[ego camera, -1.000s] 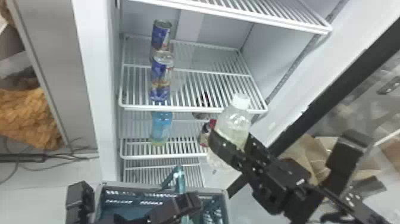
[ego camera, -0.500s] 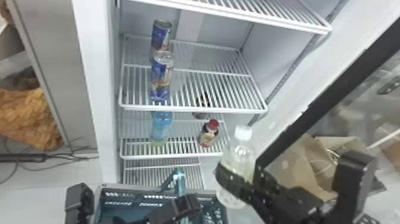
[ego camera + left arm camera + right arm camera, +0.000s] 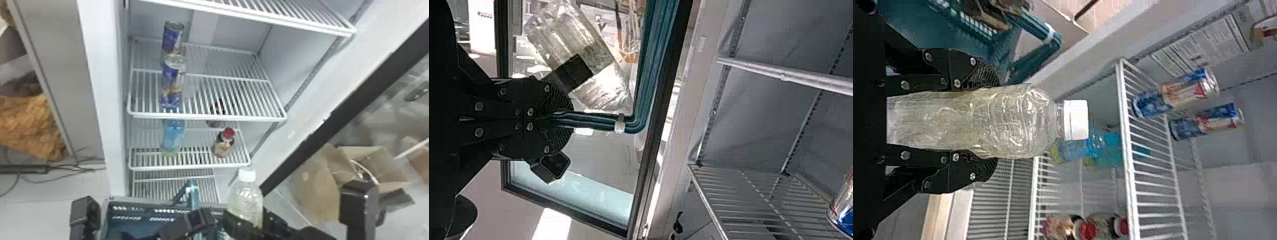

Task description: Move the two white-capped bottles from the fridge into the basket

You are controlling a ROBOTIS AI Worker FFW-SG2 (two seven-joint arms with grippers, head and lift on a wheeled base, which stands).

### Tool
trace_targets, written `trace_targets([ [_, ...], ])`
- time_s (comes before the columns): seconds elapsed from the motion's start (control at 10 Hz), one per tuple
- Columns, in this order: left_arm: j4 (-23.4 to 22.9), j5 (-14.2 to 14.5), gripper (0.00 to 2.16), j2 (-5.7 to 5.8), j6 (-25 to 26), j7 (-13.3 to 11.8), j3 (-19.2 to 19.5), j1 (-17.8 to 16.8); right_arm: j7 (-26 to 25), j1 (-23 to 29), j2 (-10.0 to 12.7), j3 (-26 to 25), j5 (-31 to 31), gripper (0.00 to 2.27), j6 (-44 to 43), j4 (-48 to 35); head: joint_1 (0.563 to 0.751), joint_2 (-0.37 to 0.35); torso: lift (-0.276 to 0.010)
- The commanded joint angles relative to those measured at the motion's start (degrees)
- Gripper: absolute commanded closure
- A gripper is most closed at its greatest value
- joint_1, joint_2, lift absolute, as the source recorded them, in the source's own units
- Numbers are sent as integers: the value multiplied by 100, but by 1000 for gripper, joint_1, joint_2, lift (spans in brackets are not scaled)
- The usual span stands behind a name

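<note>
The clear, white-capped bottle [image 3: 246, 194] stands nearly upright at bottom centre-right of the head view, held by my right gripper [image 3: 245, 223] out in front of the shelves. The right wrist view has that gripper [image 3: 978, 120] shut around the bottle body [image 3: 1018, 120], its white cap [image 3: 1075, 120] facing away from the wrist. Left of it is the teal basket [image 3: 134, 225], its raised handle [image 3: 193, 194] held by my left gripper [image 3: 195, 220]. From the left wrist, the fingers of this gripper [image 3: 559, 120] are shut on the handle [image 3: 656, 65].
Two cans [image 3: 172, 86] stand on the fridge shelf [image 3: 207, 118]; a blue bottle [image 3: 173, 137] and a red-capped bottle [image 3: 224, 143] are one shelf lower. The open door [image 3: 322, 126] slants along the right, with cardboard boxes [image 3: 319, 185] beyond. A clear shiny object [image 3: 579, 45] shows past my left gripper.
My right gripper has come down and back from the shelves with the bottle, which no longer covers the red-capped bottle. My left gripper has kept its place at the basket.
</note>
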Motion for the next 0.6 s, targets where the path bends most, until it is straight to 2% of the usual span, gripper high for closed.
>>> trace_targets([
  [0.0,0,-11,1184,0,0,0,0,0,21,-60,-32,55,-174,831,293,-26,695,-350,0],
  [0.5,0,-11,1184,0,0,8,11,-14,311,-510,-120,135,-232,831,968,57,695,-350,0],
])
